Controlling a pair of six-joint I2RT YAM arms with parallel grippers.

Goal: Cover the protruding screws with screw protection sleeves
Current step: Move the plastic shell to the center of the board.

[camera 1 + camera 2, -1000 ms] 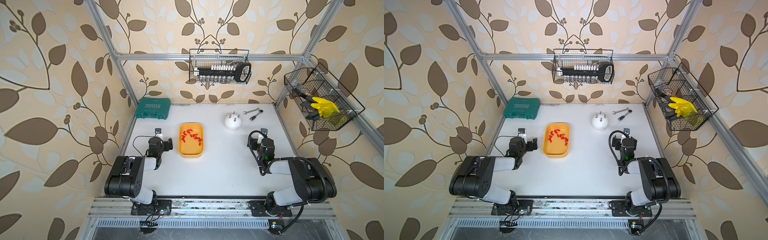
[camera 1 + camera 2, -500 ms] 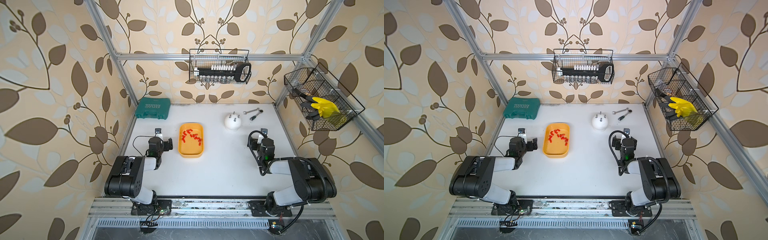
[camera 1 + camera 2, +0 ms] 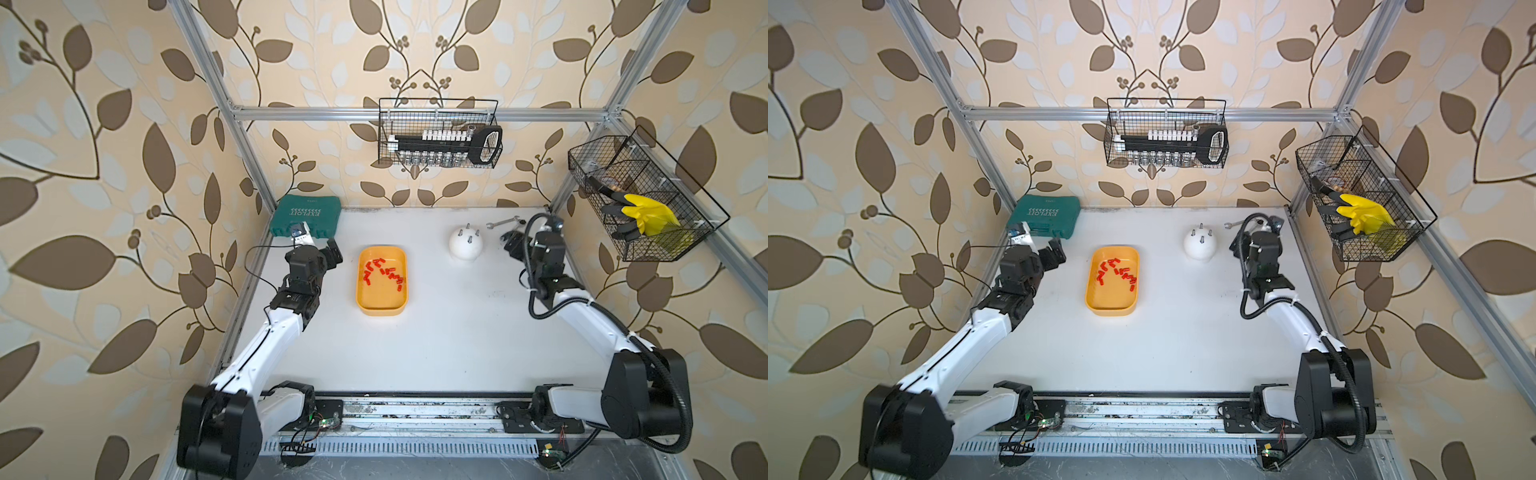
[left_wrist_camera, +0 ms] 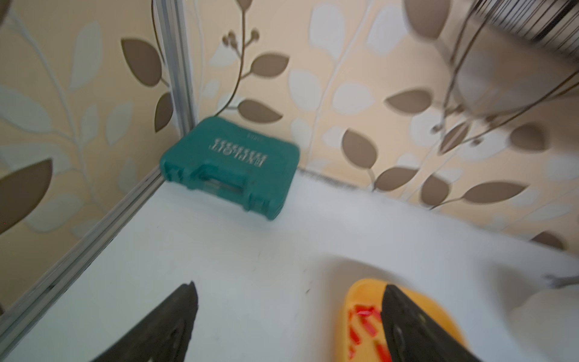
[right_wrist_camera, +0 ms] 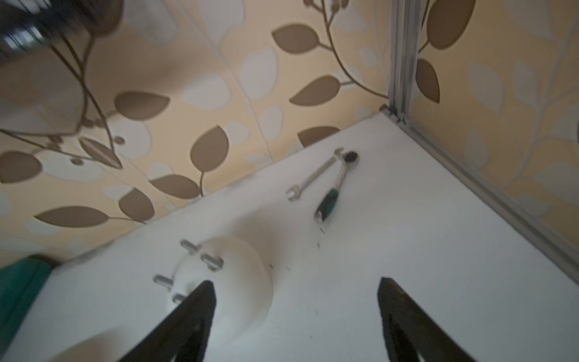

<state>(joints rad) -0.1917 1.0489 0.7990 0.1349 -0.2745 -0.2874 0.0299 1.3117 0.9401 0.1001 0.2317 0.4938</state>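
Change first: in both top views the two grippers have risen higher above the table (image 3: 436,332); a second ago they sat lower, close to the table top. The left gripper (image 3: 332,252) is now high above the table, to the left of the yellow tray (image 3: 380,309), fingers spread, nothing in them. All the red screw protection sleeves (image 3: 384,272) are lying loose in that tray. The right gripper (image 3: 512,243) is near the white dome (image 3: 465,251), whose four protruding screws (image 3: 470,240) are bare.

Left wrist view is blurry: jaws wide apart, a few sleeves (image 4: 363,316) peeking out beside one finger, green case (image 4: 232,163) in the far corner.

Right wrist view: fingers also spread and empty, dome (image 5: 244,282) partly behind one of them, screws (image 5: 211,261) uncapped, two wrenches (image 5: 327,203) beyond.

So I'd call this just the approach. No sleeve picked yet, and the left isn't lined up to grab one yet.
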